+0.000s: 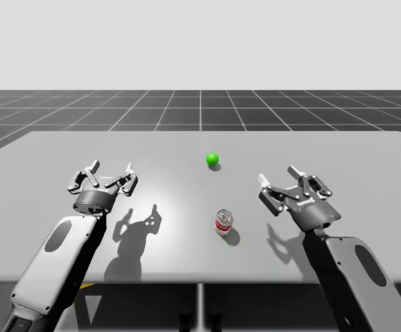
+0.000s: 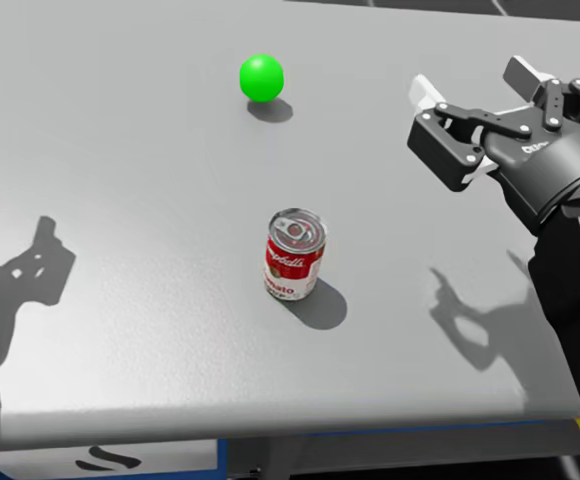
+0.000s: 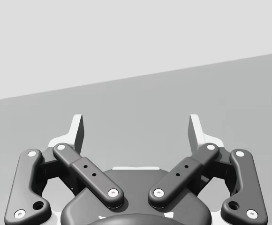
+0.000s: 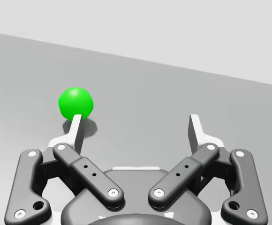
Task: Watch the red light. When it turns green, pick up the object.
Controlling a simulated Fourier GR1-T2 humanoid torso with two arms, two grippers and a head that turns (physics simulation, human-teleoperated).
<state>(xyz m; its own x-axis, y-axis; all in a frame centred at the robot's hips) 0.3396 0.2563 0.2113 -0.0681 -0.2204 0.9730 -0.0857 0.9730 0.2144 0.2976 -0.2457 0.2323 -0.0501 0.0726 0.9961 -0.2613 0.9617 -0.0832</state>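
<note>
A flat, pale grey table (image 1: 339, 149) carries two things: a small glossy green sphere (image 1: 212, 159) towards its far side, and a red-and-white cylindrical can (image 1: 223, 222) standing upright nearer me, well apart from it.

One can (image 1: 224, 221), one green light (image 1: 212, 159), one surface (image 1: 62, 152)
A single red-and-white can and a single round green light stand on the one grey surface. Two arms enter, the left arm (image 1: 55, 256) and the right arm (image 1: 359, 270), each carrying one tool: the left tool (image 1: 110, 169) and the right tool (image 1: 278, 176), two fingers (image 3: 77, 131) apiece, four in all.
</note>
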